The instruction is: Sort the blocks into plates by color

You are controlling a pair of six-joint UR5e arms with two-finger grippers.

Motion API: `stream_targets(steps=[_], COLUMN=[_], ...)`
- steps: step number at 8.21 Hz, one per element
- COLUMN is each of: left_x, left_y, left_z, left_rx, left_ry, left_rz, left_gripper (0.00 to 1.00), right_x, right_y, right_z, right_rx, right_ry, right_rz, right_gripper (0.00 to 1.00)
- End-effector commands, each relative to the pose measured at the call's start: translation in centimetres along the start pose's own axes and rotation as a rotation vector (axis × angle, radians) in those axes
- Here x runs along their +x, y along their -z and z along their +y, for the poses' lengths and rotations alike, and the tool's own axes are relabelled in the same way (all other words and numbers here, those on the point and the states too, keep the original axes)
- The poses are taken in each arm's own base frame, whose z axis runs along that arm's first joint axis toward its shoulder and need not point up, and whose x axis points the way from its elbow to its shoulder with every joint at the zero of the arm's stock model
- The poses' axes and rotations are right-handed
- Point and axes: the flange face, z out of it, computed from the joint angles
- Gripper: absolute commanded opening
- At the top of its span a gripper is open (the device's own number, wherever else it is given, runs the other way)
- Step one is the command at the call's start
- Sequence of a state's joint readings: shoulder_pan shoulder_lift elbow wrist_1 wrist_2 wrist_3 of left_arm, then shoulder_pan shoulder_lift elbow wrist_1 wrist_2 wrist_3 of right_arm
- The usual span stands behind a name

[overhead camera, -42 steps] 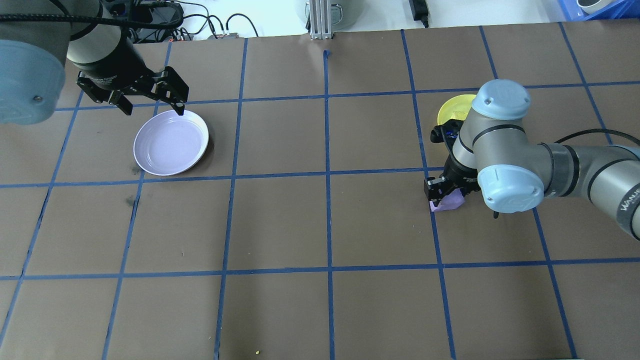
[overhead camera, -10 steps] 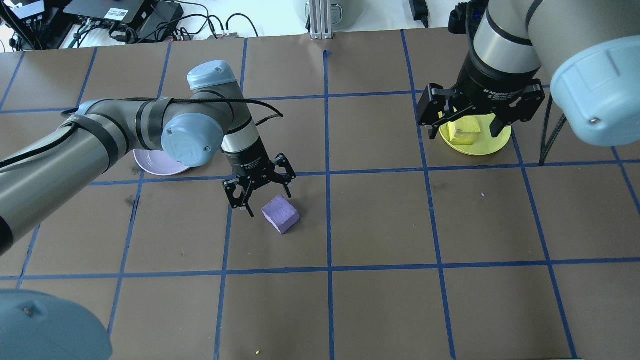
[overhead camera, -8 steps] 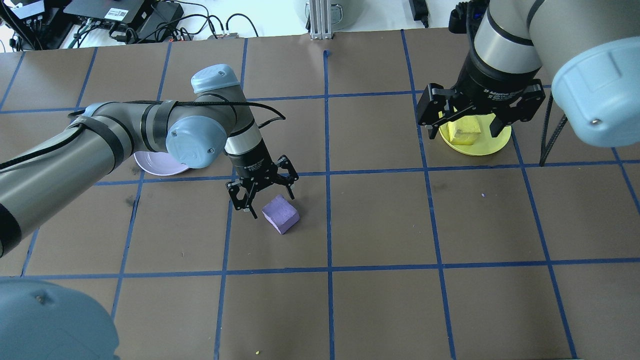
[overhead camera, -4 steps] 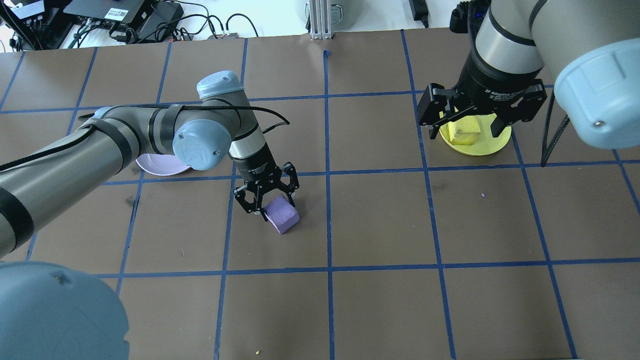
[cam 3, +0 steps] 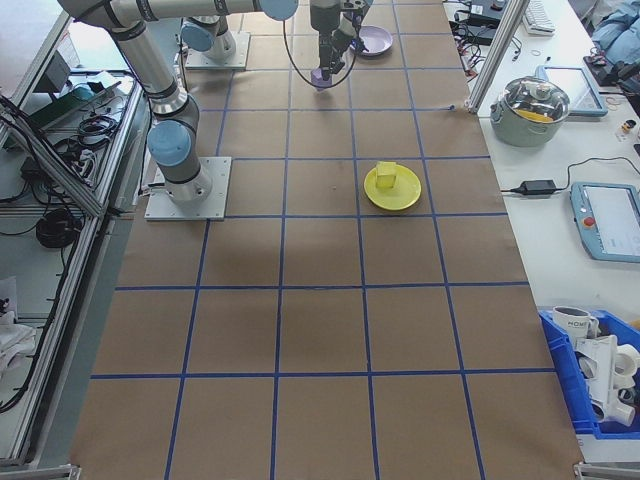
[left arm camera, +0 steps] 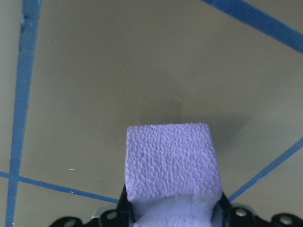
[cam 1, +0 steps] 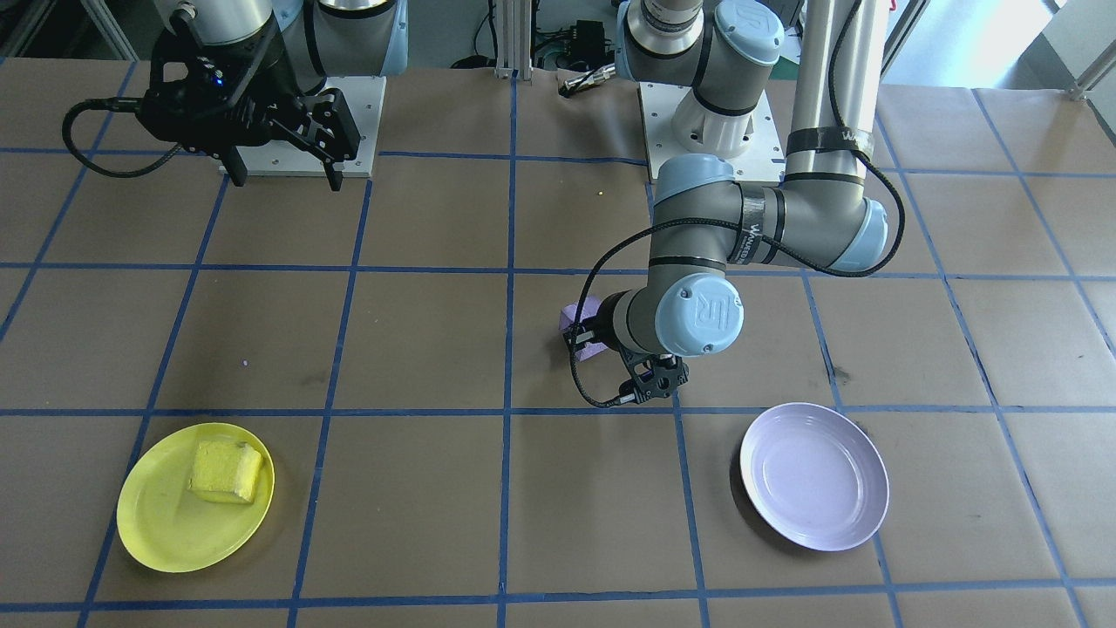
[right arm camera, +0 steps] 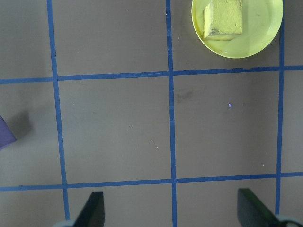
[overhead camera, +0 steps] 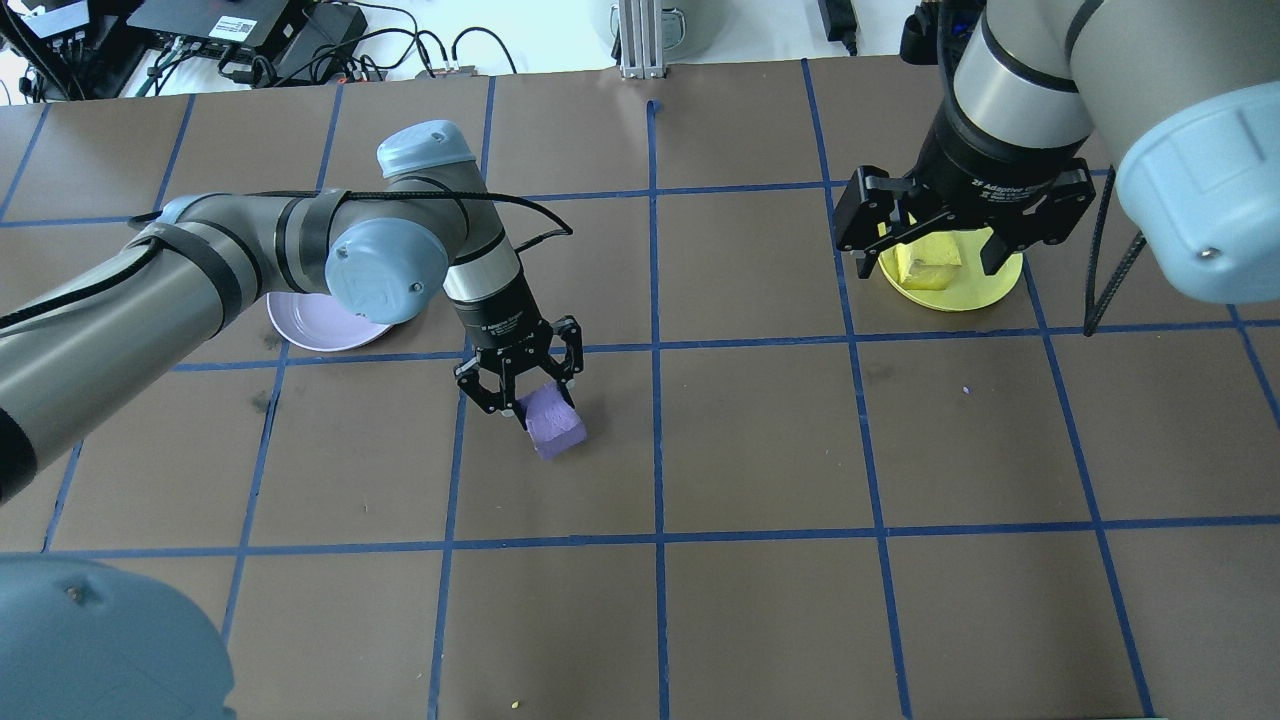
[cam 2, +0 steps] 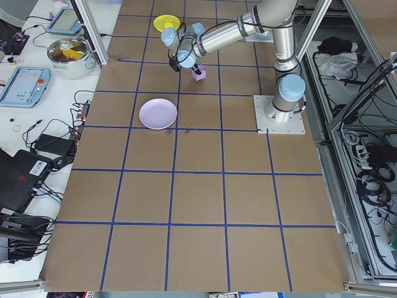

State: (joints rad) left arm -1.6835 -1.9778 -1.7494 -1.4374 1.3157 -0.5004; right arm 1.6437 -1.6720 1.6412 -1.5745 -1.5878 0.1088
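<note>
- A brown tabletop [overhead camera: 760, 440] carries a grid of blue tape lines [overhead camera: 655, 300].
- Off its left edge in the exterior left view stand a steel pot with a glass lid [cam 2: 69, 54], a tablet-like pendant [cam 2: 23, 85] and a black laptop [cam 2: 25, 180] among cables.
- In the exterior right view, a blue bin holding white parts [cam 3: 600, 385] sits at the near right, with a black power adapter [cam 3: 540, 187] beside the tabletop.

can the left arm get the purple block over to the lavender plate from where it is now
Probably yes. The left gripper already straddles the purple block, and the lavender plate sits empty close by on that arm's side, with only bare table between them.
</note>
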Motion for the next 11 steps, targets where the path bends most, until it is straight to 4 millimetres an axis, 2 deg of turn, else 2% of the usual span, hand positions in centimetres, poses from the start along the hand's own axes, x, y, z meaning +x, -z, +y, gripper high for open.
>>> stream_targets(steps=[1, 3, 4, 5, 6, 7, 9, 10, 11], left_x=[-0.3, -5.6, -8.7, -11.9, -14.4, -15.8, -15.6, -15.5, -15.5], left_y=[8.3, 17.9, 20.3, 21.2, 21.0, 19.9, 17.0, 15.7, 15.6], left_z=[-0.7, -4.2, -6.7, -9.2, -11.9, -14.5, -18.6, -19.8, -20.1], left_rx=[0.132, 0.208, 0.229, 0.238, 0.247, 0.253, 0.256, 0.239, 0.246], left_ry=[-0.083, -0.217, -0.272, -0.311, -0.371, -0.369, -0.398, -0.399, -0.4], left_rz=[-0.03, -0.07, -0.053, -0.044, -0.075, -0.14, -0.159, -0.161, -0.159], left_gripper=[0.0, 0.0, 0.0, 0.0, 0.0, 0.0, 0.0, 0.0, 0.62], right_x=[0.0, 0.1, 0.0, 0.1, 0.1, 0.1, 0.1, 0.1, 0.0], right_y=[0.0, 0.0, 0.0, 0.1, 0.1, 0.2, 0.1, 0.0, -0.1], right_z=[0.1, 0.1, 0.1, 0.2, 0.3, 0.2, 0.3, 0.2, 0.3], right_rx=[0.0, -0.002, -0.003, -0.002, -0.005, -0.003, -0.006, -0.006, -0.011], right_ry=[0.001, -0.001, 0.001, 0.001, 0.002, 0.001, 0.002, 0.001, 0.001], right_rz=[0.004, 0.005, 0.006, 0.006, 0.007, 0.008, 0.008, 0.007, 0.004], right_gripper=[1.0, 1.0, 1.0, 1.0, 1.0, 1.0, 1.0, 1.0, 1.0])
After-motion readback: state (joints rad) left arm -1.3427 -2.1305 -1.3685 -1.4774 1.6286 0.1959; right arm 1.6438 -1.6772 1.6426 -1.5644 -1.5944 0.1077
